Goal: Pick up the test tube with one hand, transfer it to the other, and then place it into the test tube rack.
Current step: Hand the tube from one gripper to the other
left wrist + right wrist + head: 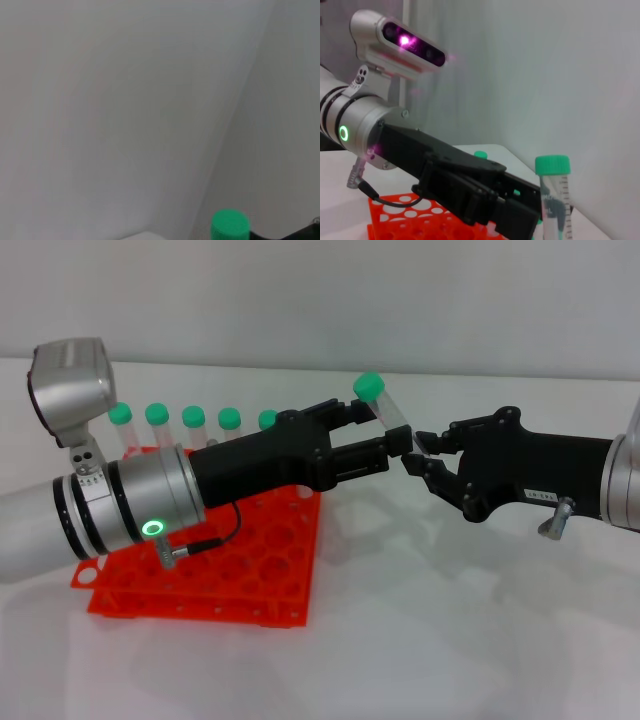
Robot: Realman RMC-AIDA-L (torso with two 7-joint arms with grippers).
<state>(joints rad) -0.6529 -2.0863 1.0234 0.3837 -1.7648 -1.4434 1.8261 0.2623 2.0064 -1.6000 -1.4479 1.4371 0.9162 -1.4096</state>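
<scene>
nearest to us, our left arm's silver wrist with its glowing green ring reaches in over the test tube rack point(200, 570), which sits on the white desk point(450, 640) with a row of green-capped tubes point(190, 418) standing along its far side.

left gripper point(385, 445): black fingers parted around the test tube point(385, 410), not pinching the clear body below the green cap. tube is held in the air, well above the desk, beyond the rack's corner, tilted with the cap up and leaning toward the left. right wrist view shows the cap free above the fingers, printed graduations on the wall.

right gripper point(425, 455): claws closed on the tube's lower end, tips just beside the left fingertips. it grips the tube.

handling, as we judge it: light, stiff, smooth plastic, likely slippery in a hard pinch; round body may roll or pivot between fingers. thin wall, so moderate squeeze. best hold is mid-body, below the cap, leaving the rounded bottom free for a hole in the rack.

pose: both forearms run nearly level, pointing at each other, meeting at mid-desk. this looks like the handover step, with the placing into the rack not yet done.
</scene>
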